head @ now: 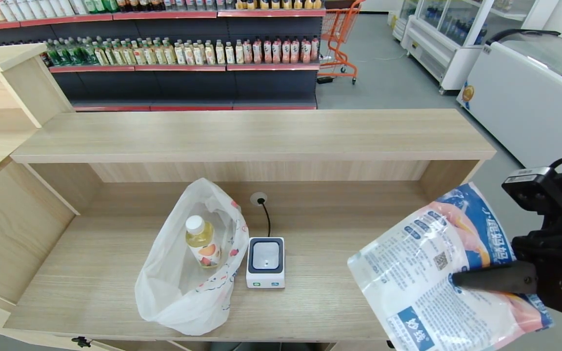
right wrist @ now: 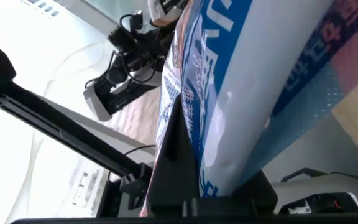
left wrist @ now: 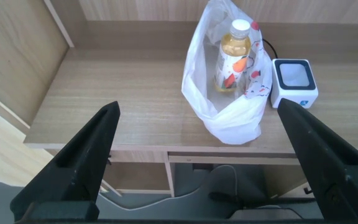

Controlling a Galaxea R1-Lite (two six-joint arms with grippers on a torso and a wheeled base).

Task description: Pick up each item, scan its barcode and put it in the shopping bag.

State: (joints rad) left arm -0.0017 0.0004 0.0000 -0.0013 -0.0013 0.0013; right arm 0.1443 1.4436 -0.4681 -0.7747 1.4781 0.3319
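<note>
Head view has the packet at the lower right of the frame, held up off the table and well apart from everything on it. The right jaws are clamped on the packet's right edge: one dark finger lies across the printed face towards us, and in the right wrist view the packet stands edge-on in that grip. The scanner sits at the middle of the frame with its window facing up. The shopping bag lies just left of it, mouth open, with a bottle already inside.

In the left wrist view the left jaws stand wide open and empty, above the near edge of the table, with the bag and scanner beyond them.

We judge that the bottle is done and the packet is the item in hand: picked up, not yet scanned. The next move, as we see it, is to carry the packet left across the frame until it is over the scanner window. The face we see carries dense print, but we cannot make out a barcode on it, so the wrist may have to turn the packet to bring the code down towards the window. After that comes the drop into the bag. Its mouth is narrow and the bottle takes up part of it, so the packet will need to go in edge first.
</note>
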